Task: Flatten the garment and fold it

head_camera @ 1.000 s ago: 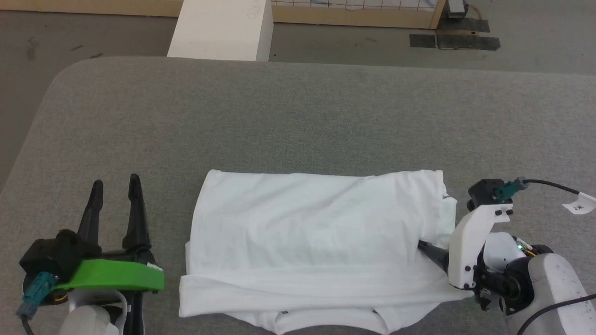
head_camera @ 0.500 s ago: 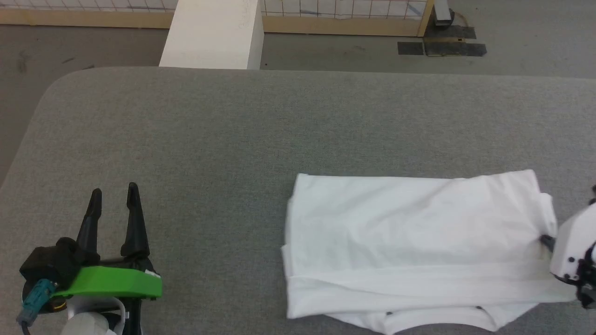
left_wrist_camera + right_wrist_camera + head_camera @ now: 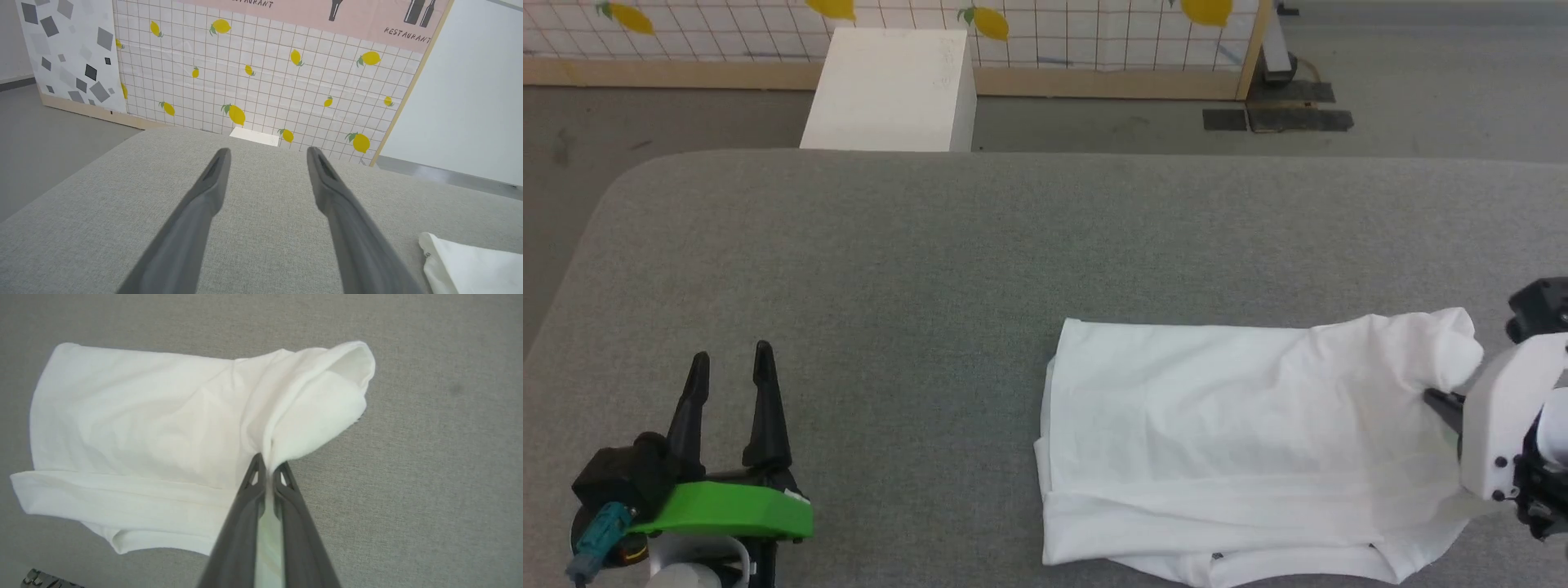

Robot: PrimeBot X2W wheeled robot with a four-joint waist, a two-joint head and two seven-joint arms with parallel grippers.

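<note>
The garment is a white shirt lying partly folded on the grey table, toward the right side of the head view. My right gripper is shut on the garment's right edge, and the cloth there bunches and lifts a little. In the right wrist view the garment spreads to the left while my right gripper pinches a raised fold of it. My left gripper stands open over bare table at the lower left, well apart from the shirt. A corner of the garment shows beside my open left gripper.
A rigid white box stands on the floor beyond the table's far edge. Behind it runs a gridded wall panel with lemon prints on a wooden base. Dark mats lie on the floor at the far right.
The right gripper has shut on the garment's right edge, raising that edge. The head view has shifted, showing more of the far wall. The left gripper stays open in place.
</note>
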